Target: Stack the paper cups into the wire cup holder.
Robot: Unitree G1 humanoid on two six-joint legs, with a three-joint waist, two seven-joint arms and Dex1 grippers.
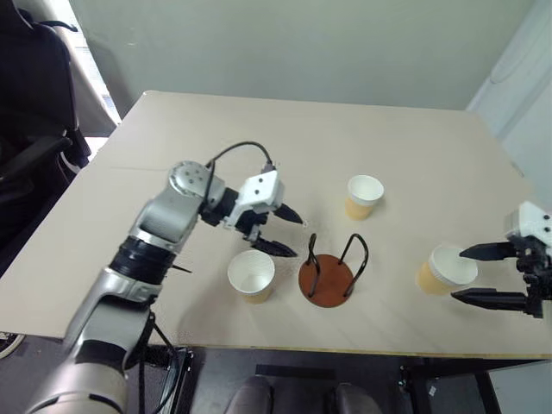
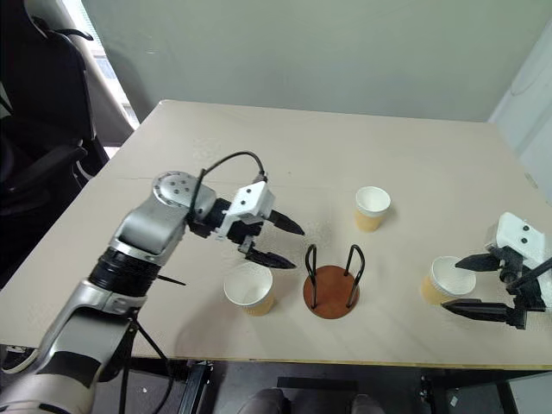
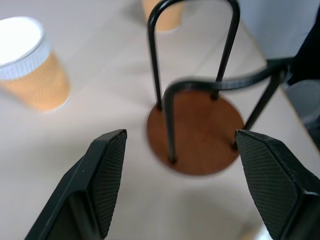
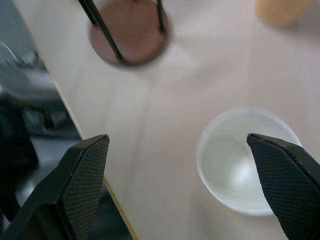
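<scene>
The wire cup holder (image 1: 329, 274) was found standing empty near the front edge of the worktop (image 1: 259, 138), taken here as the centre of the clock face. None of the three paper cups had been stacked in it. One cup (image 1: 251, 276) stood upright just beside it at nine o'clock, a second (image 1: 364, 197) stood apart at about one o'clock, and the third (image 1: 445, 269) stood well apart at three o'clock, near the worktop's right edge.

The left gripper (image 1: 286, 233) was held above the worktop between the nine o'clock cup and the holder, its jaws spread wide with nothing between them. No cup was gripped or touched by it. In the left wrist view the holder's base lay beyond the open jaws. The placing of this cup so close to the holder was judged to leave it awkwardly set for lifting over the wires.

The right gripper (image 1: 479, 274) was held with its jaws open well above the three o'clock cup, empty and not yet in contact. This was judged an approach for a grasp.

The cups were noted as tapered, tan-yellow outside, white inside, with rolled white rims. The holder was noted as a reddish-brown disc carrying thin black wire loops, upright and undamaged.
</scene>
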